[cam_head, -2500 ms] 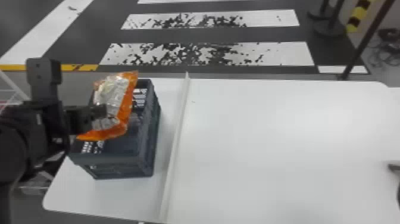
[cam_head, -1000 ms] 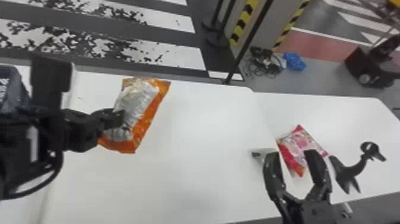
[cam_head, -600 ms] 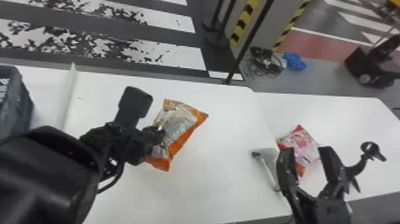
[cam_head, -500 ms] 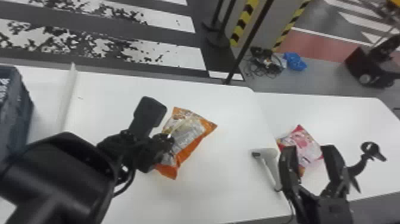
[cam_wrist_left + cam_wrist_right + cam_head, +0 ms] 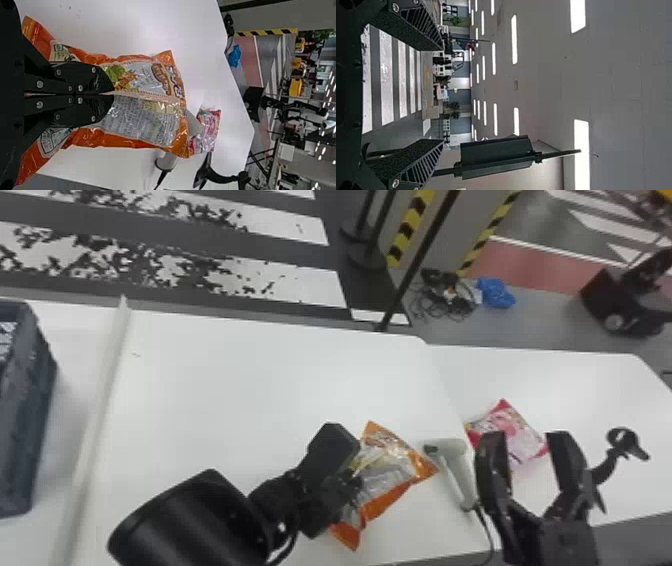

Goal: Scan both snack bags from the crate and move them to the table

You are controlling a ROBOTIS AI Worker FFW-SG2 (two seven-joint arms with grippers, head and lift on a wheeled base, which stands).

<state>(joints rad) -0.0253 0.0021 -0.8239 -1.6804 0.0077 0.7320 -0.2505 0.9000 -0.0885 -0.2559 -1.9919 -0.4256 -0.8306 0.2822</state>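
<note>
Pinching the orange snack bag [image 5: 387,477] along its back seam, the left gripper [image 5: 352,485] is keeping its jaws pressed close together, with both fingers [image 5: 89,77] lying against the wrapper. The bag is hanging over the white table [image 5: 250,385], its outer corner showing near the scanner [image 5: 462,470]. The right gripper [image 5: 527,437] is holding its jaws wide apart and is gripping nothing. The pink snack bag [image 5: 522,440] is lying on the second table [image 5: 575,385], partly behind the right gripper in the head view. A black stand [image 5: 607,465] is standing to the right of that bag. On the left, the dark crate [image 5: 35,390] is sitting beyond a pale raised strip [image 5: 97,415].
</note>
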